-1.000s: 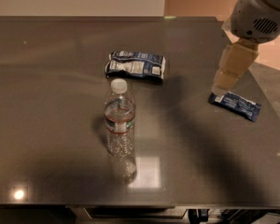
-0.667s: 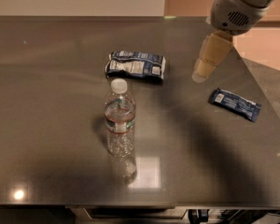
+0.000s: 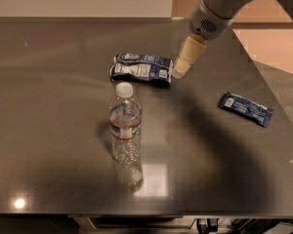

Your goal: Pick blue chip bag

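Blue chip bag (image 3: 140,68), crumpled, flat on the bench (image 3: 49,106), upper centre of frame. Hand (image 3: 178,72) at the bag's right end, tip clear of it or touching it; contact not resolvable. Shifted leftward from above the bar wrapper (image 3: 245,108) at right within the last second, hence approach still under way, grasp not yet made. Degree of opening: cannot tell; nothing visibly held. Upright water bottle (image 3: 124,128) below the bag, apart from it, outside the approach path.
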Available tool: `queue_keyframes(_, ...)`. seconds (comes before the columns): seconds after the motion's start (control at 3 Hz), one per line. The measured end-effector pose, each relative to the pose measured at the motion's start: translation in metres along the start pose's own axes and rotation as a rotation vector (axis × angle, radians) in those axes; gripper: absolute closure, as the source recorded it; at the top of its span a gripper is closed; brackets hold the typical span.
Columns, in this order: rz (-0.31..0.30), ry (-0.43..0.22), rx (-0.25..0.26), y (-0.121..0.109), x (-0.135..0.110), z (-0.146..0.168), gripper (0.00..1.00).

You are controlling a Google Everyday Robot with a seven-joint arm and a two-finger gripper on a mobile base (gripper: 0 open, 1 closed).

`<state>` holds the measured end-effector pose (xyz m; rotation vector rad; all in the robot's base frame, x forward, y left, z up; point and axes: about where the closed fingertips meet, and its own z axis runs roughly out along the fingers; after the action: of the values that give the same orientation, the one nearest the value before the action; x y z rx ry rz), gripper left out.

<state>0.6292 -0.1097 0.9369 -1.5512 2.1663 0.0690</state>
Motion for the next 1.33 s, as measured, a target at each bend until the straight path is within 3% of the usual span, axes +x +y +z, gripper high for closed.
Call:
queue_keyframes(0.33,0.024,-0.023,-0.015,-0.014,-0.009,0.031,0.00)
queue_keyframes(1.0,0.131,-0.073,-0.118,-0.021,-0.033,0.118,0.00)
queue_keyframes(1.33,0.156,-0.072,-0.145,-0.017,-0.043,0.141,0.18)
